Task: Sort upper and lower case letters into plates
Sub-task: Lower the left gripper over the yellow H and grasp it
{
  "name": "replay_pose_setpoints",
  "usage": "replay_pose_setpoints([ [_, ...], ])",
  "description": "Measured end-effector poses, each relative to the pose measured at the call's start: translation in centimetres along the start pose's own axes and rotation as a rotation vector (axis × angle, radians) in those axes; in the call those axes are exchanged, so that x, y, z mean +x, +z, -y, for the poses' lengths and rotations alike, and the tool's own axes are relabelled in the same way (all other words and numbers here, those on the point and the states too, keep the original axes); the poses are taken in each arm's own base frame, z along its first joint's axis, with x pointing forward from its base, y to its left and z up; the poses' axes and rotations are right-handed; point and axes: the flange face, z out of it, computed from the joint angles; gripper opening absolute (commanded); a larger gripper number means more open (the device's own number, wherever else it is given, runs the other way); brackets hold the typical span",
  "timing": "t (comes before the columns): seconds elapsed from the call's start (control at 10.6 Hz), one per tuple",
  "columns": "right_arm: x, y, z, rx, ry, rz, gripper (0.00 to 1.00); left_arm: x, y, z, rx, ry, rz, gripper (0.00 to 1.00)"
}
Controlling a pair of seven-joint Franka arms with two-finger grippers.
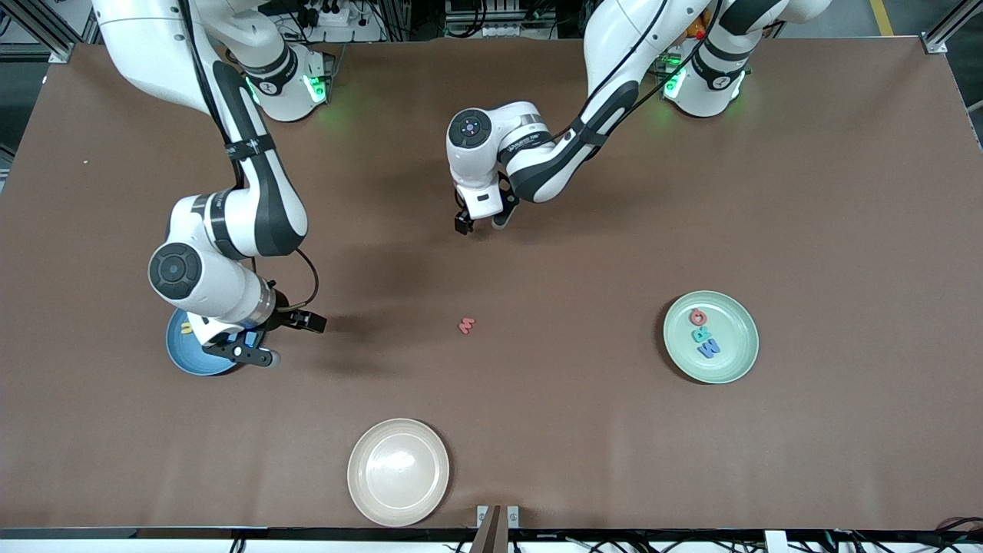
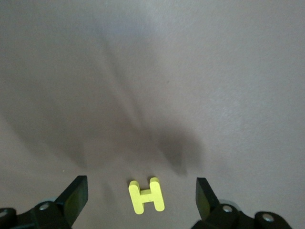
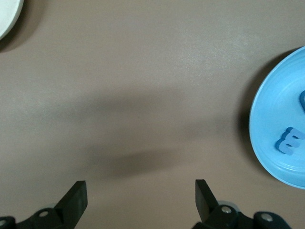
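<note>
Table top (image 1: 537, 430) looks like matte brown paper or mat, smooth. Yellow H (image 2: 146, 195) is soft matte foam. Cream plate (image 1: 398, 471) is slightly glossy, mint plate (image 1: 737, 361) duller; arms are shiny white plastic.

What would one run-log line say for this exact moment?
left gripper: open over yellow H | right gripper: open by blue plate | red w: on table
</note>
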Motion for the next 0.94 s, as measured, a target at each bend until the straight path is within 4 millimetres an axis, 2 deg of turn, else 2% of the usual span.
replay_pose_setpoints([
  [0.57,-0.1,0.3,0.3,-0.003,-0.004,0.004,1.0,-0.9,2.5,0.6,-0.029,-0.033,-0.006,1.0],
  [0.66,-0.1,0.4,0.3,-0.004,-0.003,0.006,1.0,-1.0,2.6,0.6,-0.031,-0.032,-0.003,0.95],
  [0.76,-0.1,0.6,0.3,-0.006,-0.003,0.008,1.0,-1.0,2.6,0.6,-0.036,-0.032,0.002,0.86],
  [0.94,-0.1,0.7,0.3,-0.007,-0.003,0.009,1.0,-1.2,2.5,0.6,-0.04,-0.029,0.006,0.58],
])
